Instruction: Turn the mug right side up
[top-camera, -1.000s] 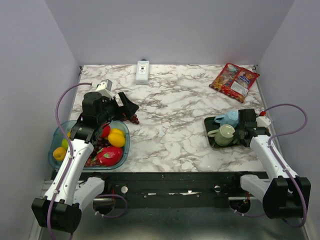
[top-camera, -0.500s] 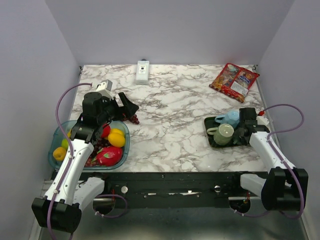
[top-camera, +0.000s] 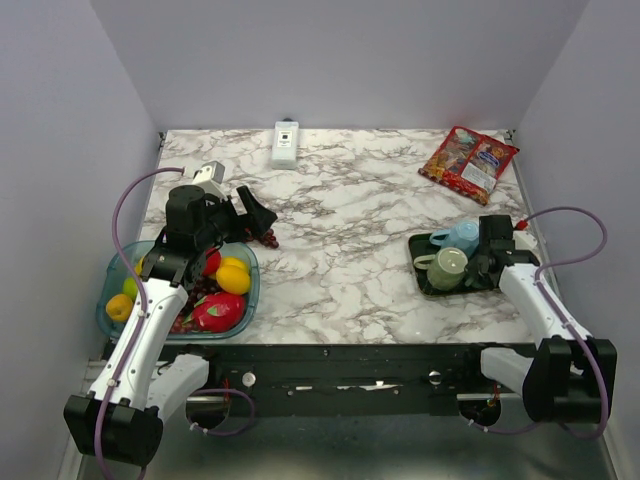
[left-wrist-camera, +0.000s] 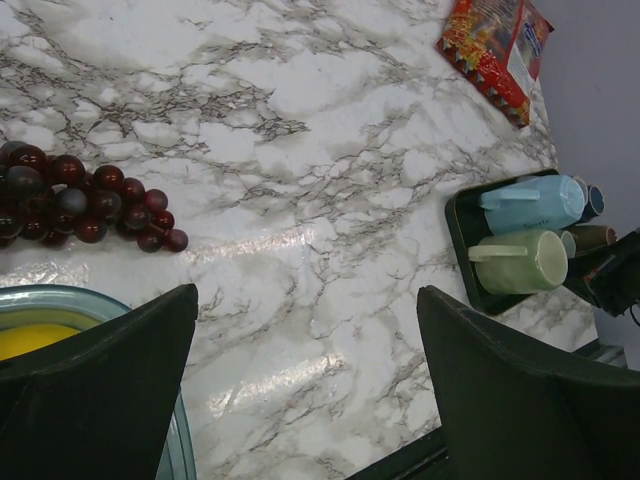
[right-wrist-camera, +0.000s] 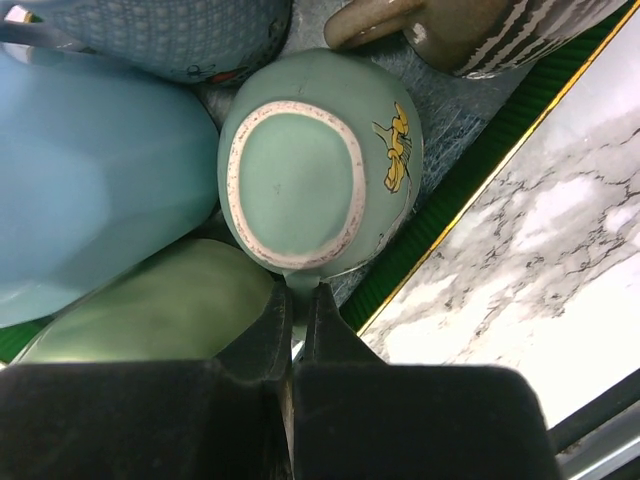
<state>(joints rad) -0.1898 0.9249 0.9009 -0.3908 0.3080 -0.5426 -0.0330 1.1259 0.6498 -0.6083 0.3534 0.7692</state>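
In the right wrist view a teal mug (right-wrist-camera: 300, 175) stands upside down, its unglazed base ring facing up, inside the green tray (right-wrist-camera: 470, 165). Its handle points toward my right gripper (right-wrist-camera: 298, 310), whose fingers are shut on that handle. From the top view the right gripper (top-camera: 488, 262) sits at the tray's right side and hides this mug. My left gripper (left-wrist-camera: 305, 370) hangs open over bare marble, far to the left (top-camera: 255, 215), holding nothing.
A light blue mug (top-camera: 458, 237) and a pale green mug (top-camera: 448, 266) stand in the tray; a striped brown mug (right-wrist-camera: 500, 30) crowds the teal one. Grapes (top-camera: 268, 238), a fruit bowl (top-camera: 113, 268), a snack bag (top-camera: 468, 158) and a white device (top-camera: 286, 142) lie elsewhere.
The right gripper's fingers have closed onto the teal mug's handle, and that wrist has shifted slightly over the tray. The left arm has stayed put.
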